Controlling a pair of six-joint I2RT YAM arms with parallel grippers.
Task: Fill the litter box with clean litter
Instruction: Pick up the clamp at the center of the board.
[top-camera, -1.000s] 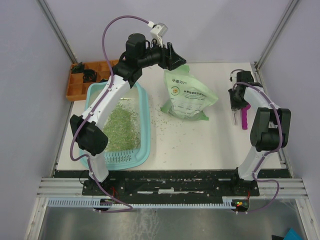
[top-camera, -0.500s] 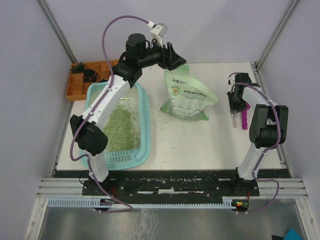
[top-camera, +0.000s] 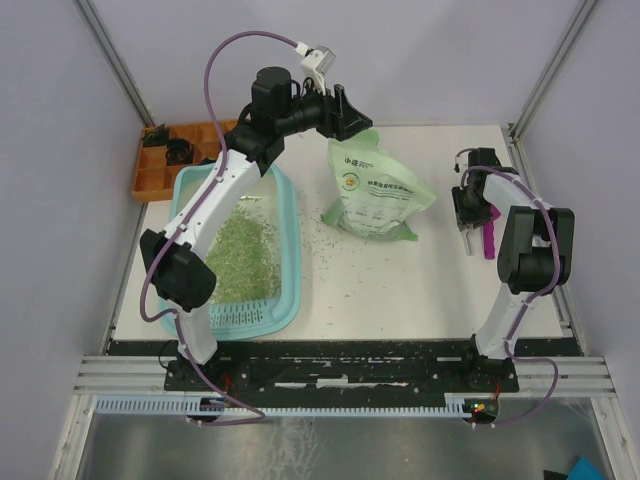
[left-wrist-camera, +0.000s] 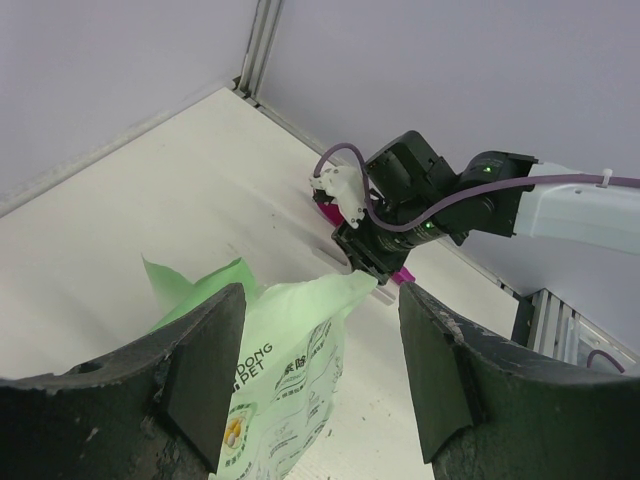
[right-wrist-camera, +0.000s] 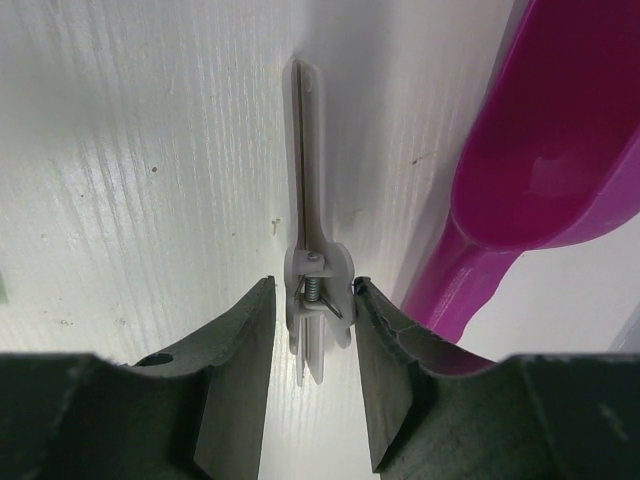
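Honestly, my right hand (right-wrist-camera: 312, 300) straddles the clip (right-wrist-camera: 300, 150) beside the scoop (right-wrist-camera: 540, 150), half open, whether gripping I cannot tell, so lifting askew could drag it along.

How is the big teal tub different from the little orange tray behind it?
The teal litter box is much larger than the orange tray. The litter box is one open basin holding green litter; the tray is split into compartments with small dark parts. Both are rectangular and sit at the left of the table.
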